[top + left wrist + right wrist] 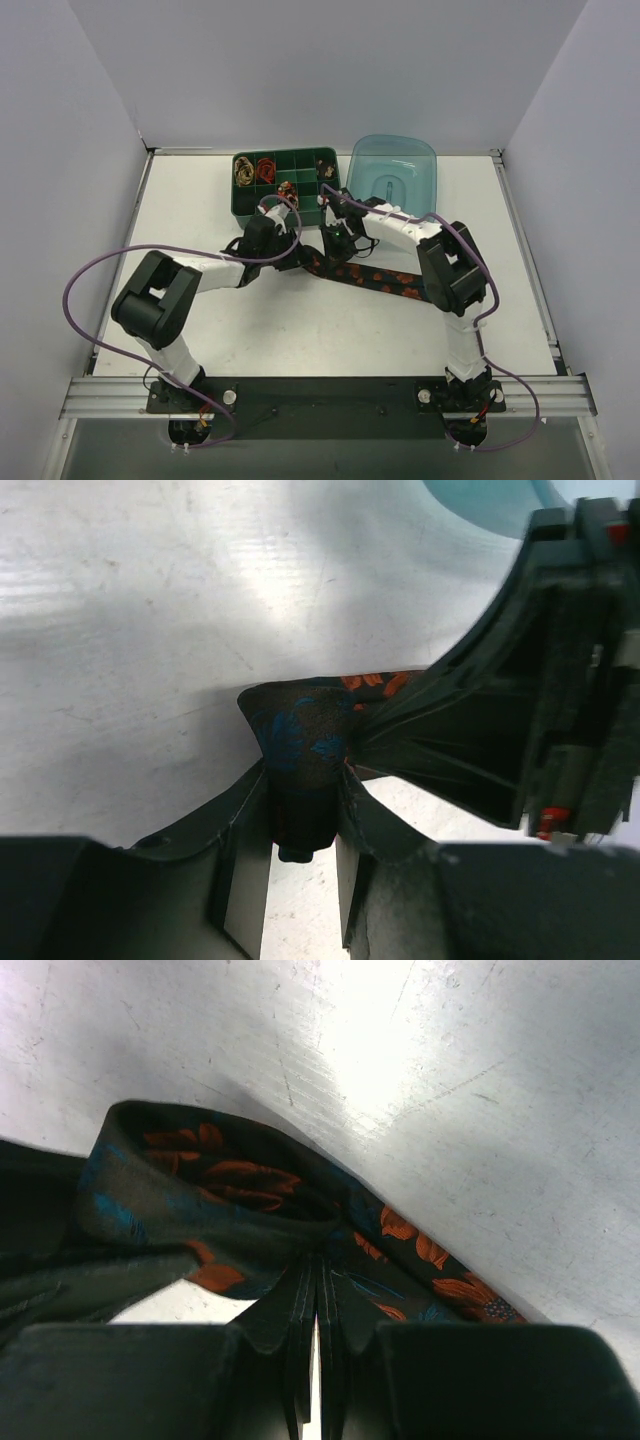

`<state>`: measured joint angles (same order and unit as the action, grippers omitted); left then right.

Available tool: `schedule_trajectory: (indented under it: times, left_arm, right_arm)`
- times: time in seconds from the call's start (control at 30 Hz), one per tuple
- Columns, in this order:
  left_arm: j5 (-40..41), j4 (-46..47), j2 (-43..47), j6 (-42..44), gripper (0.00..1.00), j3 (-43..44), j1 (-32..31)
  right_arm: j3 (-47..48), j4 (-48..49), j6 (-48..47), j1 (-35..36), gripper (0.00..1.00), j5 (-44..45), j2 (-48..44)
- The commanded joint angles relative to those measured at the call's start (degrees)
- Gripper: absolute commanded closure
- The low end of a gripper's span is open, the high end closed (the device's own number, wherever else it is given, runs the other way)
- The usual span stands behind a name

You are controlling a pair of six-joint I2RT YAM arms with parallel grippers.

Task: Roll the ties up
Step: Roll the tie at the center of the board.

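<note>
Between left gripper [305, 815] fingers: pinched fold of black tie [312, 730] with orange-red blotches, jaws narrowed onto the cloth. Just right of it: right gripper [317, 1295] clamped almost flat on same tie, small loop bulging ahead-left of its tips. To the near side and right of that gripper: rest of tie flat on white table [300, 330]. Beyond both: green tray [300, 162] holding coiled ties [245, 170].
</note>
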<state>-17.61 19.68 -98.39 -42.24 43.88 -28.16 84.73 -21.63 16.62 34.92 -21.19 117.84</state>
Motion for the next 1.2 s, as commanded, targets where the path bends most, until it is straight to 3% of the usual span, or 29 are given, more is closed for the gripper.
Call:
schedule_trajectory:
  times: [0.0, 0.23, 0.7, 1.17]
  left_arm:
    - [4.8, -10.0, 3.6, 6.7, 0.65, 6.3, -3.1]
    - [15.5, -22.1, 3.4, 12.7, 0.66, 14.8, -10.1]
    - [25.2, -31.7, -0.5, 16.8, 0.65, 24.1, -17.4]
    - [31.4, -36.2, 3.2, 15.6, 0.65, 19.8, -17.7]
  right_arm:
    - [1.5, -0.8, 0.7, 0.5, 1.00, 0.5, 1.3]
    - [2.8, -0.2, 1.3, 0.6, 1.00, -0.5, 3.3]
    - [0.3, 1.1, 1.7, 1.4, 1.00, -2.8, 2.3]
    - [-3.5, 0.3, 1.2, 2.2, 1.00, -3.7, -5.6]
